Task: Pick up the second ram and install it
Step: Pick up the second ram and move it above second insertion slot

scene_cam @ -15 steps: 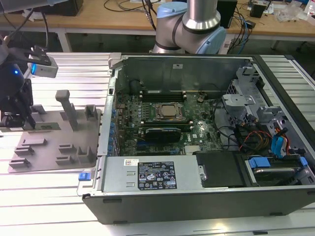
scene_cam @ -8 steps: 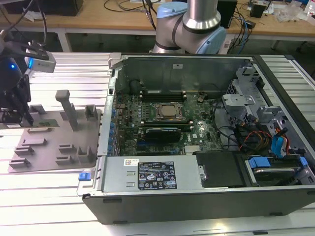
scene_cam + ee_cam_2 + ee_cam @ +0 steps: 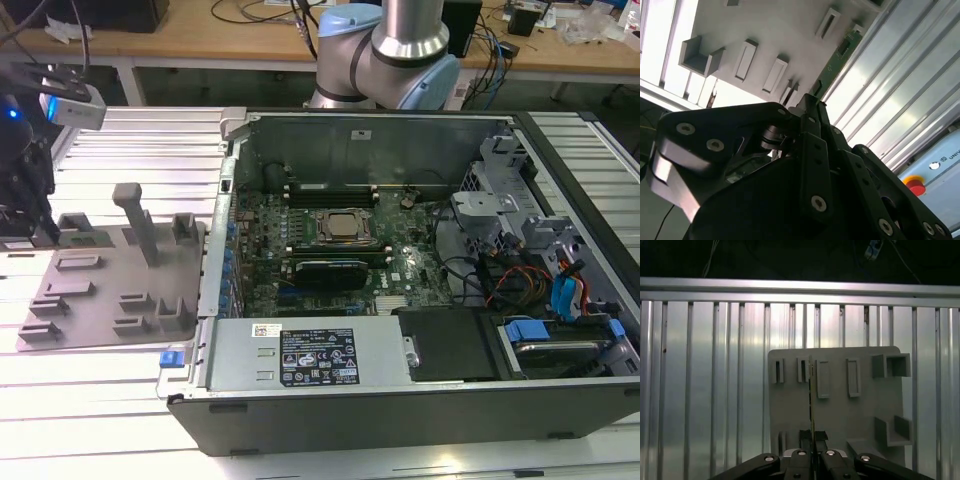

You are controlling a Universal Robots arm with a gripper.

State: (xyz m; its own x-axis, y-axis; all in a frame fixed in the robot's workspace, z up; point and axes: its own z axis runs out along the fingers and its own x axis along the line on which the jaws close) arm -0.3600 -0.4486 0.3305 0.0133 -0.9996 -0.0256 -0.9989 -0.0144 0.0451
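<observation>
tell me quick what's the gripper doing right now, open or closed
Gripper: closed on the second ram, which stands edge-on between its fingers at the grey holder plate.

This is looking like a robotics lab or electronics workshop: an opened computer case is lying on a ribbed aluminium bench, with a grey fixture plate sitting at its nine o'clock in the exterior view. A robot arm is standing at the case's twelve o'clock, and behind it wooden benches are carrying tangled cables and gear.

Pincer pointing down, fingers seemingly pinched together
</observation>
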